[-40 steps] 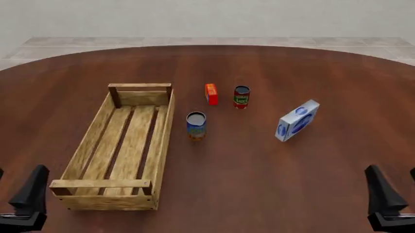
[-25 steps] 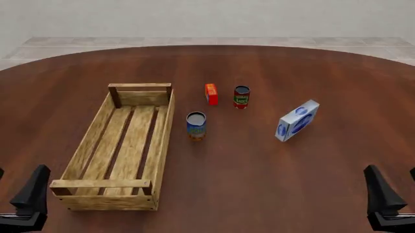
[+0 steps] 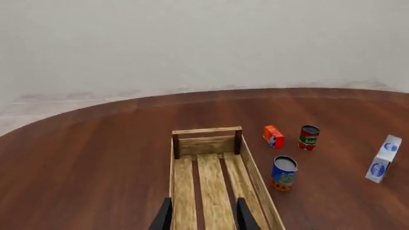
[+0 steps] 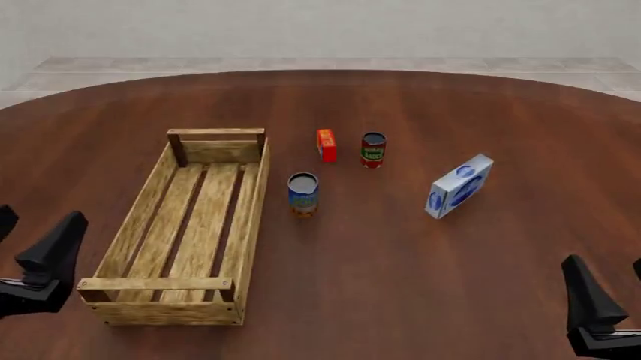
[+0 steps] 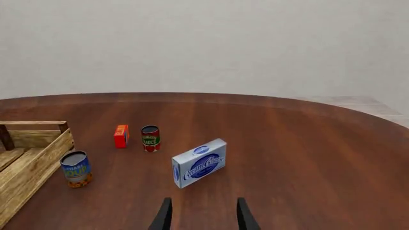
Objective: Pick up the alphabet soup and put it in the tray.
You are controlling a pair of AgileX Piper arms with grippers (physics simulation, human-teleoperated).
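The alphabet soup [image 4: 302, 193] is a blue-labelled can with a grey top. It stands upright on the table just right of the tray [image 4: 257, 202], and also shows as the soup [image 3: 284, 172] and the soup [image 5: 76, 168] in the wrist views. The tray is a long light-wood crate with nothing in it. My left gripper [image 4: 30, 236] hovers open at the near left, beside the tray's near end; its fingers [image 3: 164, 218] frame the tray [image 3: 206, 131]. My right gripper [image 4: 611, 291] is open at the near right, far from the can; its fingers [image 5: 164, 215] hold nothing.
A red-and-green can [image 4: 373, 150] and a small orange-red box [image 4: 326, 145] stand behind the soup. A blue-and-white box [image 4: 458, 186] lies tilted to the right. The round dark-wood table [image 4: 421, 285] ends at a pale floor beyond.
My left gripper has lifted and moved a little forward along the tray's left side. The right gripper and all objects have stayed put.
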